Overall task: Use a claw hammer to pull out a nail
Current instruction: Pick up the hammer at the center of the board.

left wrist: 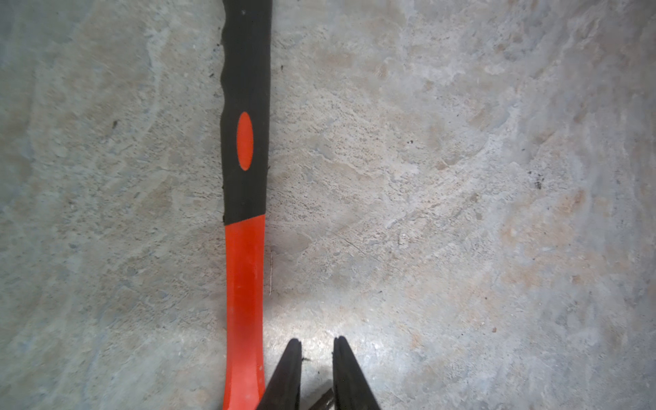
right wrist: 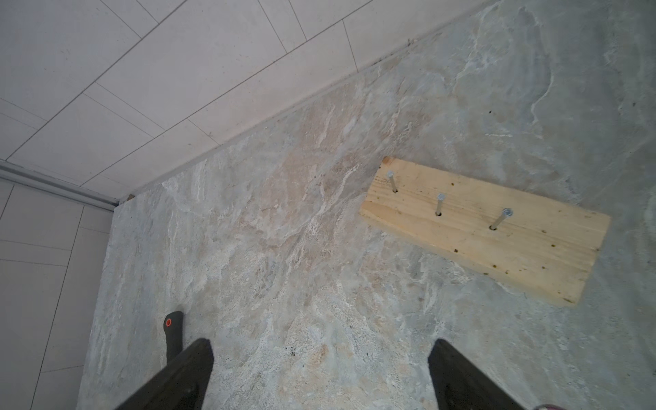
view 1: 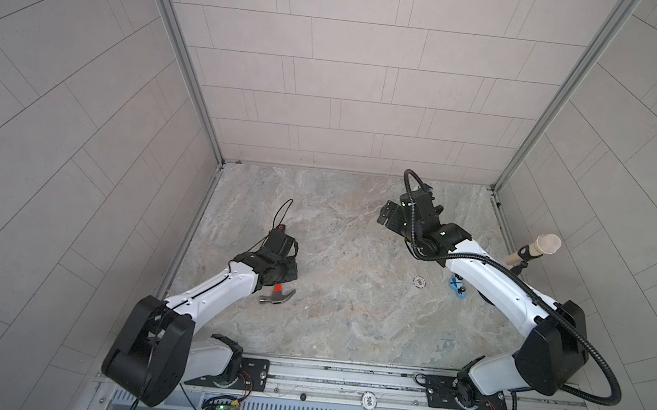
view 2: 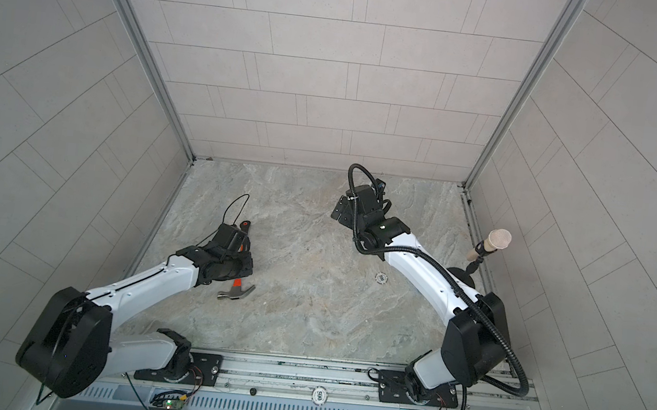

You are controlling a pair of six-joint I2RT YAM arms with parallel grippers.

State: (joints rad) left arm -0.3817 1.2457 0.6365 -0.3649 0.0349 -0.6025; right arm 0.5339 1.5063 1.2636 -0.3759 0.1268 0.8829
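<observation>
The nails [right wrist: 438,205] stand unpulled; at eight o'clock on the table [view 1: 347,324] my barely parted left gripper [left wrist: 317,341] seemingly misses the claw hammer [view 1: 276,297]; my right gripper [right wrist: 322,344] gapes empty.

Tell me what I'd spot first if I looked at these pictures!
The claw hammer, with its bright orange-red shaft, lies on the stone-look tabletop; the left gripper sits beside the shaft, jaws nearly together, not around it. The right wrist view shows a pale wooden board lying flat with three nails standing in a row, beyond the wide-open right gripper.
</observation>
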